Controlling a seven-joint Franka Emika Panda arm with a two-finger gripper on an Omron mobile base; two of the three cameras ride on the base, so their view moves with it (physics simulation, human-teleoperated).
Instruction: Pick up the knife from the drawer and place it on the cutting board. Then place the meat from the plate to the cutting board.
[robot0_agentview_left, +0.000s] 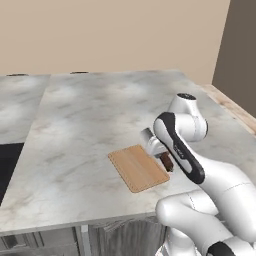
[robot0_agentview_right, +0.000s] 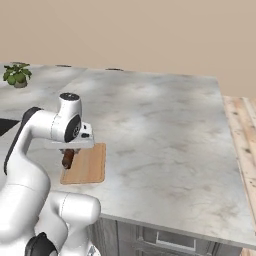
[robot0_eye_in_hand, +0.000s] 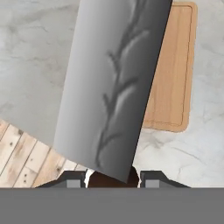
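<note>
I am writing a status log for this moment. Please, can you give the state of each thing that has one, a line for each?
knife: held in the gripper by its brown handle, lifted, blade over the cutting board's edge.
gripper: shut on the knife handle, above the counter.
cutting board: flat on the marble counter, nothing lying on it.
potted plant: upright at the far counter edge.

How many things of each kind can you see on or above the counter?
Cutting board: 1
Knife, held in the gripper: 1
Potted plant: 1
Total: 3
</note>
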